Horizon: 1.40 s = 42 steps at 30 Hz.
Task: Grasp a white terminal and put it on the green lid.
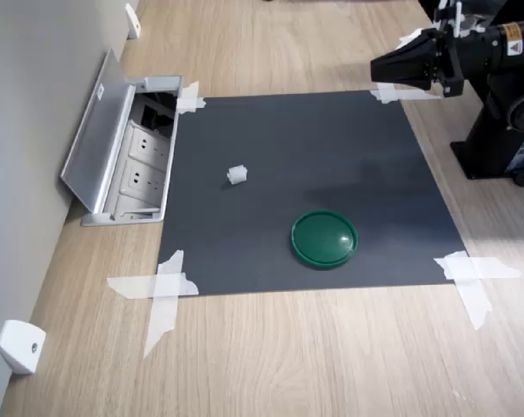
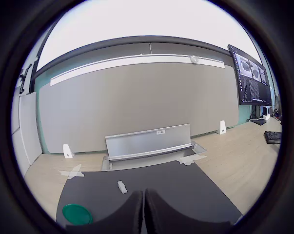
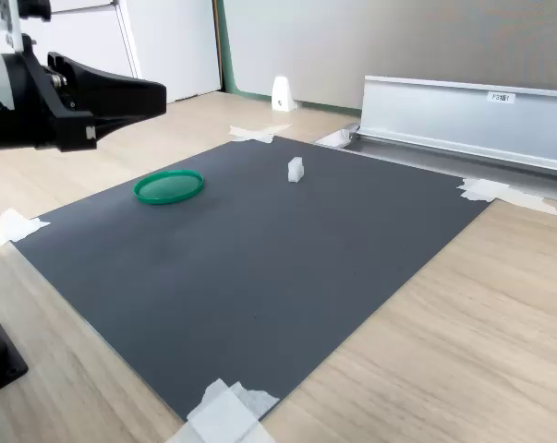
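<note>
One tiny white plastic block-shaped terminal (image 1: 236, 175) and one round dark green glossy plastic lid (image 1: 324, 238) lie apart on the dark grey mat (image 1: 314, 148). Black gripper (image 1: 376, 68) hovers above the mat's edge, fingers pressed together, holding nothing.

Taped dark mat (image 1: 331, 148), open socket box (image 1: 127, 156)

Both exterior views overlook the mat (image 1: 314, 174) — different sides.
</note>
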{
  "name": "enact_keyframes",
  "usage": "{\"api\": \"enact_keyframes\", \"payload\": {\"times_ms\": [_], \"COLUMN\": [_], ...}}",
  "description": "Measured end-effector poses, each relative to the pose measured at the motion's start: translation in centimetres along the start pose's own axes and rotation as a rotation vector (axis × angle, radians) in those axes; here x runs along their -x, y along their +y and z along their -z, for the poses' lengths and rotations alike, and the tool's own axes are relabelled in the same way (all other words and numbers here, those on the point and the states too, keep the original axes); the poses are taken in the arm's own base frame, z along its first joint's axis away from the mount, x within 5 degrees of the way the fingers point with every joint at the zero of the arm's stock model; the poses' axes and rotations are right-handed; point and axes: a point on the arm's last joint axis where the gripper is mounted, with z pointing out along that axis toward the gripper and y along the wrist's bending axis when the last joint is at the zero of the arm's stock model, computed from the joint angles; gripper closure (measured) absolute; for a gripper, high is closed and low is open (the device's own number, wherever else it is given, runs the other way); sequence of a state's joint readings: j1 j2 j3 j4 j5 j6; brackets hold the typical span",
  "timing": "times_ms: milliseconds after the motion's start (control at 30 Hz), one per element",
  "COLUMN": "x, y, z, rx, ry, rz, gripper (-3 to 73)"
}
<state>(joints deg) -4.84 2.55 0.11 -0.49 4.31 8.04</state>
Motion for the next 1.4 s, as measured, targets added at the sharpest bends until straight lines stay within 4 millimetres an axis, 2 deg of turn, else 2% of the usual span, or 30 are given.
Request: {"api": "enact_keyframes", "payload": {"times_ms": [1167, 1267, 1400], "x": [-0.01, -0.38, -0.75], "y": [0.00, -0.01, 0.02], "z": [0.00, -0.16, -0.67], "rx": [0.000, -0.003, -0.023], "ry": [0.001, 0.050, 0.221], "rz": [-0.009, -0.044, -0.066], "gripper": [70.4, 70.4, 70.4]}}
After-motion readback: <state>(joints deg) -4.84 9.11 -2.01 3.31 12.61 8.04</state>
